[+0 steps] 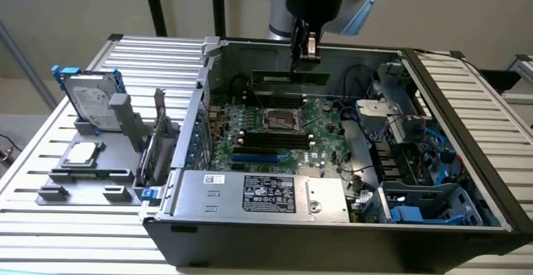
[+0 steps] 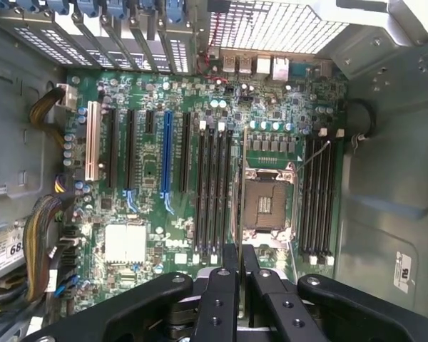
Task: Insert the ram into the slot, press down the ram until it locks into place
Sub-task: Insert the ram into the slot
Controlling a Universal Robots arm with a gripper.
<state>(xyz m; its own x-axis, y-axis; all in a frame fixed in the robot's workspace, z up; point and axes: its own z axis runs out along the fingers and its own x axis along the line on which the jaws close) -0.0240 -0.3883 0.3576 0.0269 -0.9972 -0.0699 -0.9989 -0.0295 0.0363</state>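
Exterior view | hand [image 1: 306, 68] clamps ram [image 1: 279, 77] above motherboard [image 1: 323, 131] | CPU socket [image 1: 283, 120], slots [image 1: 273, 139] beneath

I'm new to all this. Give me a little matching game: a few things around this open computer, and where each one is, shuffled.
Things:
1 memory stick
2 hard drive
3 processor socket
4 blue strip

Places:
A middle of the board
B upright in a grey stand outside the case
C on the board's edge nearest the labelled metal box
D gripped by the fingers, above the board

Pairs: 1-D, 2-B, 3-A, 4-C
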